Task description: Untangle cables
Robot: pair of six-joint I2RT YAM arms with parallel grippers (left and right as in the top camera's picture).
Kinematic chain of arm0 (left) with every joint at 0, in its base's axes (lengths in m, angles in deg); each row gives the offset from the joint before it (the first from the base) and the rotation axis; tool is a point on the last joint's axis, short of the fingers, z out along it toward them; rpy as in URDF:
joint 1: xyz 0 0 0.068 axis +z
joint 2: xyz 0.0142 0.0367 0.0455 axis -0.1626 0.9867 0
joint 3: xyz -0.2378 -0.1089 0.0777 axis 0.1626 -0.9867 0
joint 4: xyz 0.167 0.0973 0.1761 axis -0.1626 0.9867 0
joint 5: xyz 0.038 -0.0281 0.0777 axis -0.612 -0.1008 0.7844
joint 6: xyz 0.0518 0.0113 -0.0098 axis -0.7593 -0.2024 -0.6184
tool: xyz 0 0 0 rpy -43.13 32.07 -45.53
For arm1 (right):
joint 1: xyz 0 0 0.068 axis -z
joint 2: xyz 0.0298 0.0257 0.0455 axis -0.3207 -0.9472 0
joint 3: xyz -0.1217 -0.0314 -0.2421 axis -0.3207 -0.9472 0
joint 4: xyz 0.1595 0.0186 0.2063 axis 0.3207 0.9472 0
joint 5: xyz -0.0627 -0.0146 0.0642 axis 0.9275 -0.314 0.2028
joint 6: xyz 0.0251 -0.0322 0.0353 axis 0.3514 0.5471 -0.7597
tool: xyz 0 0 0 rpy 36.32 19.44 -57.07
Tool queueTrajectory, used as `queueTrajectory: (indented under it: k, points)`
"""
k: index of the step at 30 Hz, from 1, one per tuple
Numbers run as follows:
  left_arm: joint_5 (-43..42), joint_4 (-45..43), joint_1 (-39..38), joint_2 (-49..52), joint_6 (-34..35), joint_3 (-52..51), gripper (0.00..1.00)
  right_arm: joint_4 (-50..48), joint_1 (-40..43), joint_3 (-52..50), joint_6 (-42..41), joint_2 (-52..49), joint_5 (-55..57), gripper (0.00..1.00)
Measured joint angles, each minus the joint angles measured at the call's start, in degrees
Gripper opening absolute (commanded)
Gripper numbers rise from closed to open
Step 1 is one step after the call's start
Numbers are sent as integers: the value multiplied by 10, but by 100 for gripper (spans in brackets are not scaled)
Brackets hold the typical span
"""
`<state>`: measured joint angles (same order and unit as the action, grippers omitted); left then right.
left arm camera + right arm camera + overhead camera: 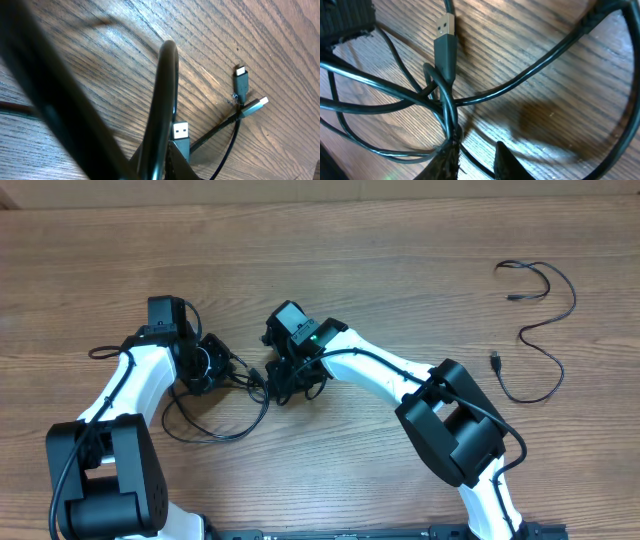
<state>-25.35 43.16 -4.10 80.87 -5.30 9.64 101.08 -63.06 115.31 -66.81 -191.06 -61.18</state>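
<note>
My left pincer (165, 169) is nipped shut on a strand of the cables (252, 386). My right pincer (476, 161) is slightly parted over the tangle, mid-surface (400, 260). A loose cable (548, 330) lies far right.

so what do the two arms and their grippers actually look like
The left arm and right arm are alike: rounded white links, boxy black joint housings, and a thick black wire along each. A small green light glows on the right wrist. The left gripper and right gripper are black, with narrow dark fingers.
</note>
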Motion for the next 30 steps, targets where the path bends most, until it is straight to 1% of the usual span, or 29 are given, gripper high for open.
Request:
queueTrajectory:
  k: [13,18,21,30]
  points:
    - [0,4,0,0,1,0,8,-9,-11,0,-1,0,-1,23]
    - [0,5,0,0,1,0,6,-8,-17,0,-1,0,40,23]
    - [0,5,0,0,1,0,6,-7,-17,0,-6,0,52,20]
    - [0,5,0,0,1,0,8,-9,-12,0,-16,0,69,20]
